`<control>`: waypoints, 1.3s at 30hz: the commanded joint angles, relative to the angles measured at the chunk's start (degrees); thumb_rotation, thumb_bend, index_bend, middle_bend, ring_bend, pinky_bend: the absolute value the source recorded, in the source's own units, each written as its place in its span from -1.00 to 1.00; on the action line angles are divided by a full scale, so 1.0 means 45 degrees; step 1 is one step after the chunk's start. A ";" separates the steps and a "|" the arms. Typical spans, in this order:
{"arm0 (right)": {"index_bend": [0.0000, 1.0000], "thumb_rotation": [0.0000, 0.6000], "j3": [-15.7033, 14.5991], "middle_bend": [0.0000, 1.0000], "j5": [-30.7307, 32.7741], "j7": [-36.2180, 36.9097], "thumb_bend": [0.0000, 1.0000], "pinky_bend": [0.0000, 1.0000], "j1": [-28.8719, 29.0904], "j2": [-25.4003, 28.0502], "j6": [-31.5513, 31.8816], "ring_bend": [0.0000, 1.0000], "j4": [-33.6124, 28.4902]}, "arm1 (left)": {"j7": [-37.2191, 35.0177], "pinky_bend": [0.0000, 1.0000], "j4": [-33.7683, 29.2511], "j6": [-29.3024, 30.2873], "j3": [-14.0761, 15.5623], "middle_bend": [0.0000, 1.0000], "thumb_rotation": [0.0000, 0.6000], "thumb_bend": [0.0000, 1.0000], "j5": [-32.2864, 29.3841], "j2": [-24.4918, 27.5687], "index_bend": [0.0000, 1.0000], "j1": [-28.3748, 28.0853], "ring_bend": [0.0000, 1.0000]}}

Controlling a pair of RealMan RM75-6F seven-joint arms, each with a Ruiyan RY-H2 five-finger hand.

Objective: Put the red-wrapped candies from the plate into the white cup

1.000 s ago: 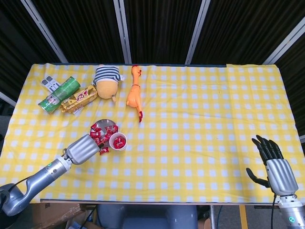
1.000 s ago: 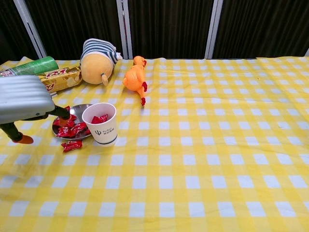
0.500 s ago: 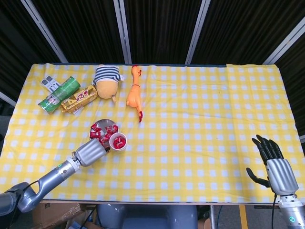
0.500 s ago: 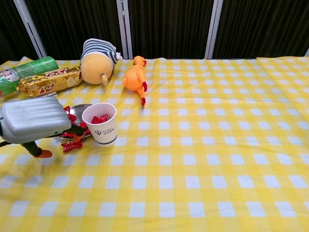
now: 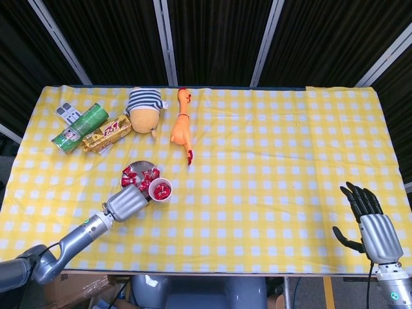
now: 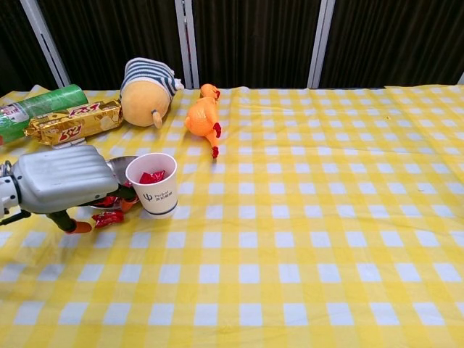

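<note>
Candy pickup in hand. Left robot hand (image 6: 61,181) lies at the plate (image 5: 137,168), left of frame; grip cannot be told. White cup (image 6: 154,184) adjoins, holding candies (image 5: 145,176). Next: lift one over the cup. Right robot hand (image 5: 372,224) spread, empty.

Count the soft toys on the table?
2, both at the far edge: striped plush doll lying beside the gold snack pack, orange rubber chicken just right of it.

Left hand (image 6: 58,179) covers most of the plate (image 6: 123,163) and its red-wrapped candies (image 5: 136,175); whether its fingers hold one cannot be told. White cup (image 6: 154,185) print is illegible. Green can (image 6: 32,109) is cropped at the chest view's left edge; right hand (image 5: 369,227) appears only in head view.
</note>
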 commanded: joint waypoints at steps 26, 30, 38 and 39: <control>-1.00 1.00 -0.0007 -1.00 -0.0024 -0.0007 -0.23 -1.00 -0.0014 0.0008 0.0033 -1.00 -0.0030 | -0.0201 0.90 -0.1044 0.1361 0.0107 0.84 1.00 -0.26 0.0617 0.0888 0.00 0.0722 0.95; -1.00 1.00 -0.0013 -1.00 -0.0027 -0.0065 -0.23 -1.00 -0.0009 -0.0010 0.0017 -1.00 -0.0040 | -0.0510 0.90 -0.1795 0.2097 -0.0100 0.84 1.00 -0.26 0.0783 0.1484 0.00 0.0883 0.95; -1.00 1.00 0.0008 -1.00 0.0012 -0.0122 -0.23 -1.00 0.0001 -0.0042 0.0000 -1.00 -0.0051 | -0.0882 0.90 -0.3099 0.2168 -0.1279 0.84 1.00 -0.26 -0.0081 0.1853 -0.01 0.0658 0.95; -1.00 1.00 0.0013 -1.00 0.0023 -0.0110 -0.23 -1.00 0.0002 -0.0040 -0.0002 -1.00 -0.0055 | -0.0857 0.90 -0.3170 0.2098 -0.1426 0.84 1.00 -0.26 -0.0211 0.1792 -0.02 0.0594 0.95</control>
